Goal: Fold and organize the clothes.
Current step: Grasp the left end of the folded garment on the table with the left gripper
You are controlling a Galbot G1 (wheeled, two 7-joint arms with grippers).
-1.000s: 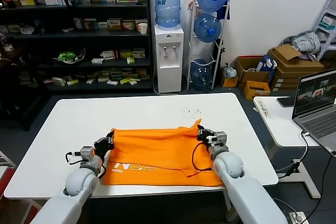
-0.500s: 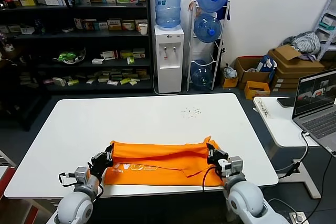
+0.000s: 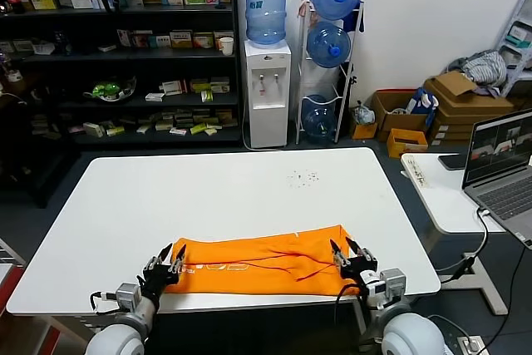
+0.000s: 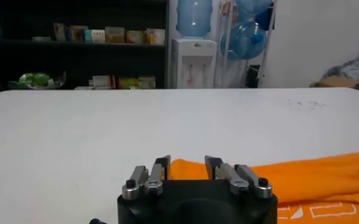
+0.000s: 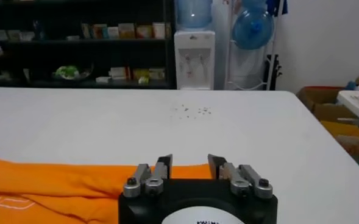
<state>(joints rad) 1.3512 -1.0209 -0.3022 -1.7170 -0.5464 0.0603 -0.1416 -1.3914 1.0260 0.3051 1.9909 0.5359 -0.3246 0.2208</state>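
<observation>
The orange T-shirt (image 3: 258, 265) lies on the white counter (image 3: 224, 197) as a long, narrow folded band. It runs from 9 o'clock to 3 o'clock along the counter's 6 o'clock edge. White lettering (image 3: 218, 268) shows on the part of the band toward 9 o'clock.

The left gripper (image 3: 166, 262) sits at the 9 o'clock end of the T-shirt (image 4: 301, 185). Its jaws stand apart and hold nothing. In the left wrist view, the left gripper (image 4: 188, 165) has the end of the orange fabric lying in the gap between its fingers (image 4: 161, 165); the fabric looks loose rather than pinched.

The right gripper (image 3: 349, 253) sits at the 3 o'clock end of the band. Its jaws are also apart and hold nothing. In the right wrist view, the right gripper (image 5: 189, 163) has the fabric edge (image 5: 75, 185) lying between and beyond its fingers (image 5: 216, 163).

Both grippers rest low at the counter's near edge, 1 at each end of the T-shirt.

A patch of small dark specks (image 3: 302, 178) marks the counter toward 12 o'clock, well apart from the T-shirt. A water dispenser (image 3: 267, 64) stands beyond the counter. A laptop (image 3: 501, 164) rests on a side desk at 3 o'clock.
</observation>
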